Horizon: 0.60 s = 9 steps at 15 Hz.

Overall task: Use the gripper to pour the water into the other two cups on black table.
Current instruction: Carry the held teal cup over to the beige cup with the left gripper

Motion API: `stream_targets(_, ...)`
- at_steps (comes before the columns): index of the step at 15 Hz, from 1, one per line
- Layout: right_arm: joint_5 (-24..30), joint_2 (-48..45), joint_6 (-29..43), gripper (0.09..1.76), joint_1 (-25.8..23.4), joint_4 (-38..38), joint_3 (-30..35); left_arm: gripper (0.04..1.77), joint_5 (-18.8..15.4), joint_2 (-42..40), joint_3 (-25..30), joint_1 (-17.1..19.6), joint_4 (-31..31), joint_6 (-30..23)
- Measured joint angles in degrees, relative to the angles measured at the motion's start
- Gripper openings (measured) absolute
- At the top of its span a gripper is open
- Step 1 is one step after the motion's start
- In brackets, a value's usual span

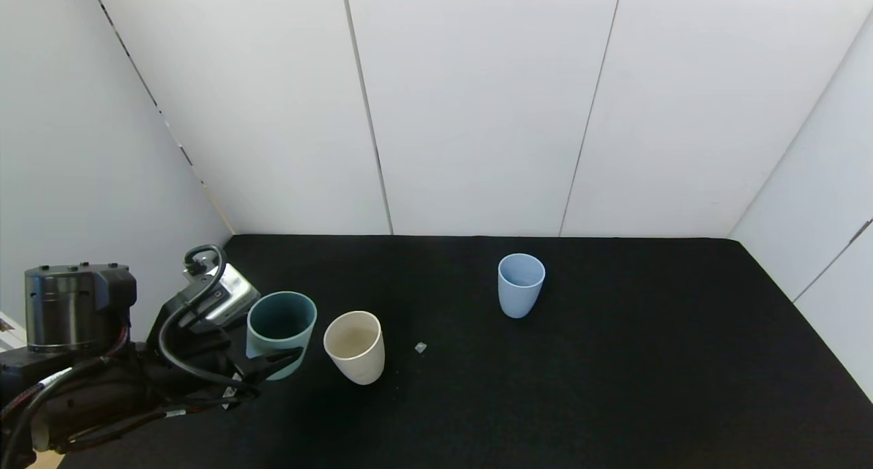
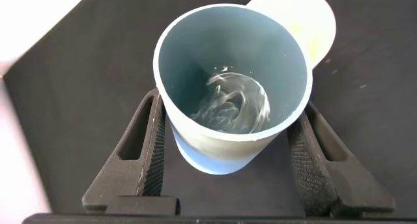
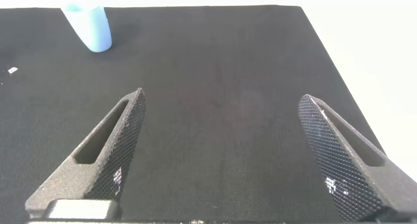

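Teal-green tapered tumbler [image 2: 232,100], water [image 2: 233,107] inside, stands upright between the left gripper's [image 1: 273,360] closed fingers [image 2: 151,152]; cream-white smooth tumbler [image 1: 354,346] sits just beyond them on the black cloth-textured tabletop [image 1: 580,387]; right gripper [image 3: 225,155] gapes empty.

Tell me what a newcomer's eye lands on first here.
Probably the left end effector at the black table's near-left, its fingers either side of the teal-green cup, where water swirls in the wrist view. Next, the cream-white cup close beside it, and the light blue cup farther back. The right end effector hangs open over bare table.
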Motion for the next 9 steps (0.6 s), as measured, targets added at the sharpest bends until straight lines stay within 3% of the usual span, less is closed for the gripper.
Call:
stream_targets(6, -0.01, 0.00, 0.02, 1.71, 0.00, 0.00, 0.00, 1.12, 0.48, 0.67, -7.13, -0.17, 10.36, 3.10)
stream_targets(9, 0.00, 0.00, 0.02, 1.71, 0.00, 0.00, 0.00, 1.12, 3.74, 1.00, -10.06, -2.04, 14.12, 5.16)
